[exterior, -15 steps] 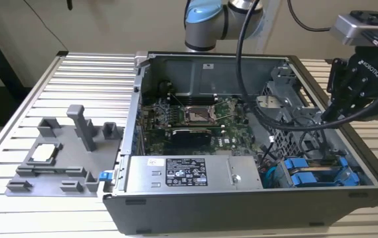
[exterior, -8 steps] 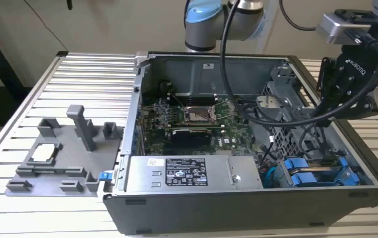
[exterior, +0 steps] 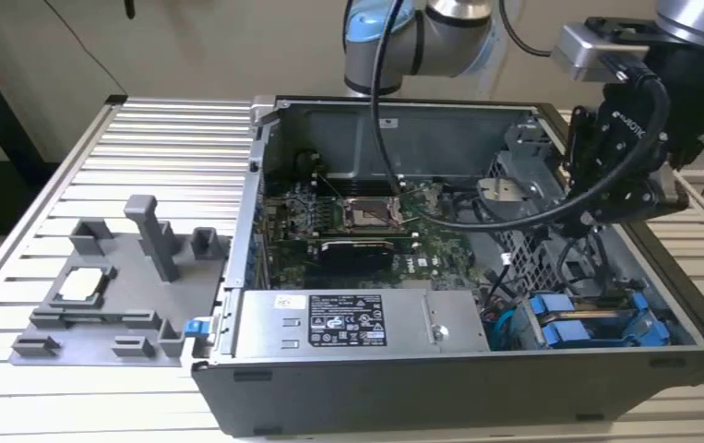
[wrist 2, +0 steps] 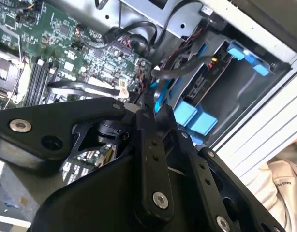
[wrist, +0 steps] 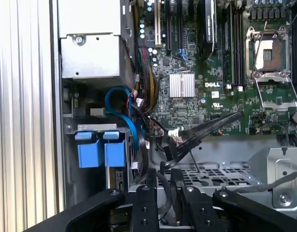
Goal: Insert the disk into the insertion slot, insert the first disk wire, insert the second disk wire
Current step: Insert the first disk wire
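wire step | silver-grey hard drive in bright blue plastic frame [wrist: 95,152] is sitting home in grey blue-railed metal slot [wrist: 69,145], so I judge cabling is underway | black hand [wrist: 163,176] is pinching what looks like thin black wire [wrist: 162,162], near slot

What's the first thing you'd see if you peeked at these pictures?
First comes the big open computer case on the ribbed metal table, with its green circuit board lying bare inside. Next the eye jumps to the bright blue tabs of the insertion slot in the case's near corner at the exterior view's right. The black gripper hangs over that same side of the case.
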Robot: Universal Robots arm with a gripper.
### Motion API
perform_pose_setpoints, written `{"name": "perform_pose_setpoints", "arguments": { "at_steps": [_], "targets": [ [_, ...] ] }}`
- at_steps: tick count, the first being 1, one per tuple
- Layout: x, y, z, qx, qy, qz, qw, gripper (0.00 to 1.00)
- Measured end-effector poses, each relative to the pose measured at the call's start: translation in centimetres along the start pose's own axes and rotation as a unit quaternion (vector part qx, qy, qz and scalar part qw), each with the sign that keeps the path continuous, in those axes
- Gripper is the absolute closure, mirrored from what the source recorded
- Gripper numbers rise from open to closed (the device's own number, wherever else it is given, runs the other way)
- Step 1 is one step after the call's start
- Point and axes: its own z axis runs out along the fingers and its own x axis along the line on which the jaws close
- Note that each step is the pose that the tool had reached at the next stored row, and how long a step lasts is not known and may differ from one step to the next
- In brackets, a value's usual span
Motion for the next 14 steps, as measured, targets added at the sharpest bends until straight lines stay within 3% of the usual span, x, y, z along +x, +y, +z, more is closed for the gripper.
{"name": "perform_pose_setpoints", "arguments": {
  "at_steps": [6,12,14],
  "targets": [
    [0.01,1.52,0.10,0.0000,-0.0001,0.000,1.0000,0.73],
    [-0.03,1.56,0.10,0.0000,0.0002,-0.001,1.0000,0.73],
    [-0.10,1.59,0.11,0.0002,0.0024,-0.005,1.0000,0.73]
  ]
}}
